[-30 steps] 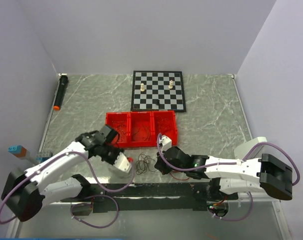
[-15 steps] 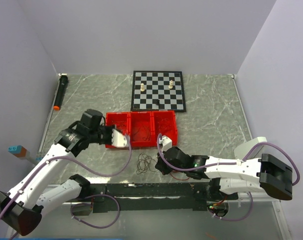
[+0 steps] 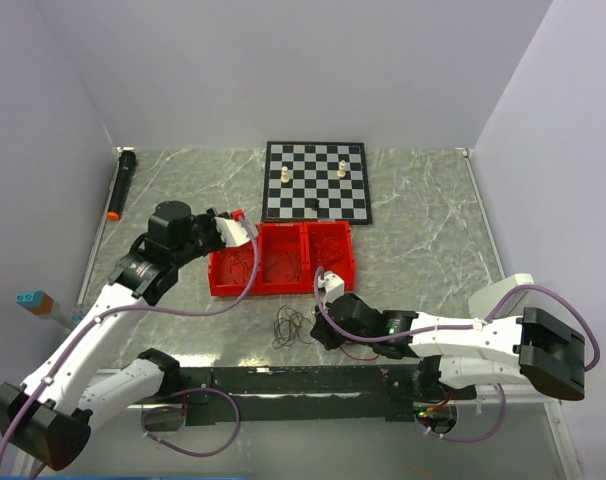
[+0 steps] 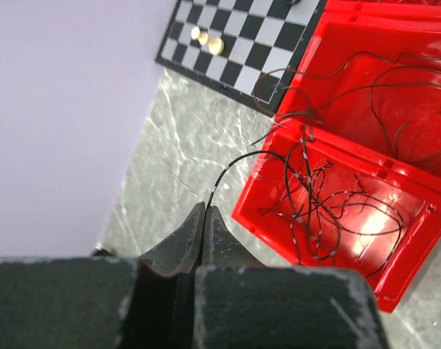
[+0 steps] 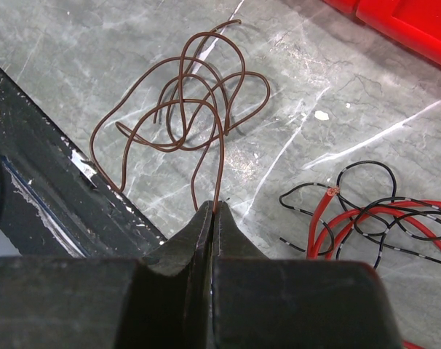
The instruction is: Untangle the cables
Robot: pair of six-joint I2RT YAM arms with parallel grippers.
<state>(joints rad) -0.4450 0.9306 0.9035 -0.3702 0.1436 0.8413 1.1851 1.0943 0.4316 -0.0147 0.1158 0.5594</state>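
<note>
Right gripper (image 5: 212, 207) nearest to me, fingers pressed together on one end of the brown cable (image 5: 184, 102) looped on the table (image 5: 75, 43), farther I saw left gripper (image 4: 204, 211) pinching a thin black cable (image 4: 235, 158) running into the red tray (image 4: 417, 240), chessboard (image 3: 315, 181) behind.

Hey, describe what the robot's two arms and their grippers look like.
Both the left arm and right arm have white links, black joint housings and looping lilac hoses. The left gripper and right gripper have dark, tapered fingers. A small green light glows on the right arm.
</note>
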